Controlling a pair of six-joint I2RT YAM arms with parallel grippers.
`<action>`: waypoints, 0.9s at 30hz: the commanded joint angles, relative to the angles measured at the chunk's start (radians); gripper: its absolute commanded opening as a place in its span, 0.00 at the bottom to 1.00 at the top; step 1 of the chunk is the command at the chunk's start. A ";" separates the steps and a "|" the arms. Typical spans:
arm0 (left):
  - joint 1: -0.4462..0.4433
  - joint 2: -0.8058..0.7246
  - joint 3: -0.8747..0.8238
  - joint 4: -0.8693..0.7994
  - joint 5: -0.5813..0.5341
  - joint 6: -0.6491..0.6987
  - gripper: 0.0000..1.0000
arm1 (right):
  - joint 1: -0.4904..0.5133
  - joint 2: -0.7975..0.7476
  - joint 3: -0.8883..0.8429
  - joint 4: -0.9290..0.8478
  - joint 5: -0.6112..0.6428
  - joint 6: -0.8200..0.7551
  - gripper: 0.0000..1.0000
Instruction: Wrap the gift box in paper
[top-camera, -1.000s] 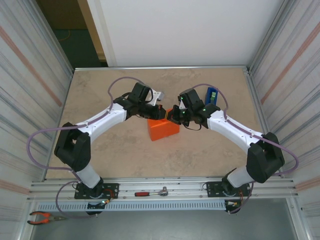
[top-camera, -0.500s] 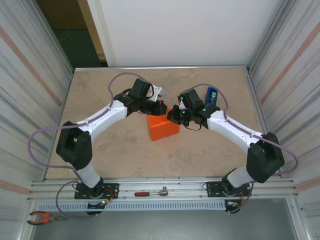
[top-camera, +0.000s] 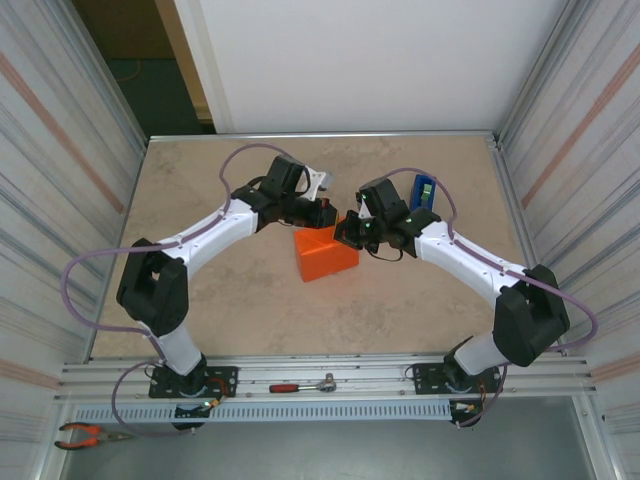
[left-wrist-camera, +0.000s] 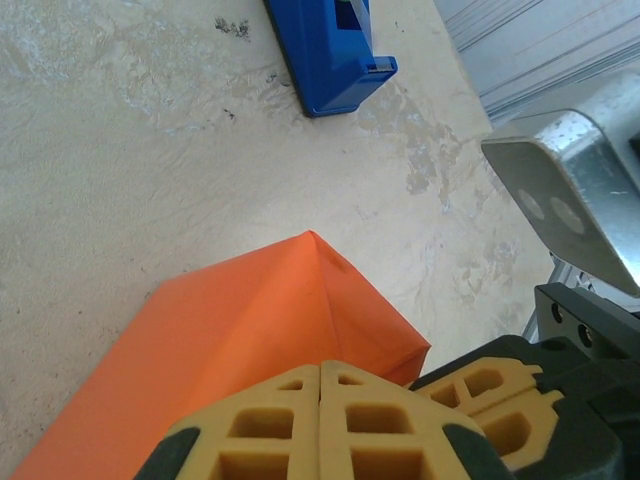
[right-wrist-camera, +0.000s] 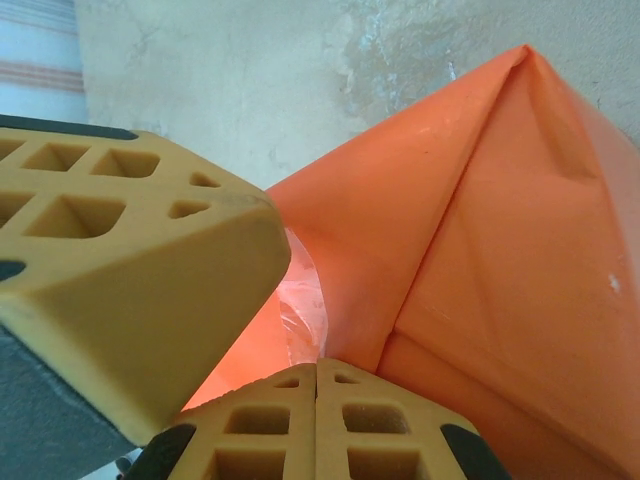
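The orange paper (top-camera: 325, 257) is folded around a box shape at the table's middle, and the gift box itself is hidden under it. In the left wrist view the paper (left-wrist-camera: 250, 330) shows a creased corner flap. My left gripper (top-camera: 326, 213) is shut at the parcel's far end, its fingertips (left-wrist-camera: 320, 368) just over the paper. My right gripper (top-camera: 345, 232) is shut too, tips (right-wrist-camera: 317, 366) against the folded end of the paper (right-wrist-camera: 480, 250). A clear tape strip (right-wrist-camera: 300, 310) lies on the fold and reaches those tips; whether it is pinched I cannot tell.
A blue tape dispenser (top-camera: 422, 193) stands at the back right, close to the right wrist. A silver metal bracket (top-camera: 316, 183) is part of the left gripper's mount. A red-handled ratchet (top-camera: 300, 385) and pliers (top-camera: 85, 434) rest on the near rail. Corrugated walls close both sides.
My left gripper has shifted a little toward the far right along the parcel's end, its elbow swinging with it. The right arm and the parcel have stayed put.
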 joint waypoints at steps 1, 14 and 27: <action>-0.004 0.007 -0.043 -0.030 -0.025 0.005 0.00 | 0.018 0.051 -0.066 -0.146 0.035 0.010 0.00; 0.014 -0.030 -0.053 -0.009 -0.014 0.032 0.00 | 0.018 0.048 -0.079 -0.141 0.037 0.013 0.00; 0.023 -0.173 -0.083 -0.091 0.002 0.128 0.00 | 0.018 0.041 -0.088 -0.141 0.046 0.020 0.00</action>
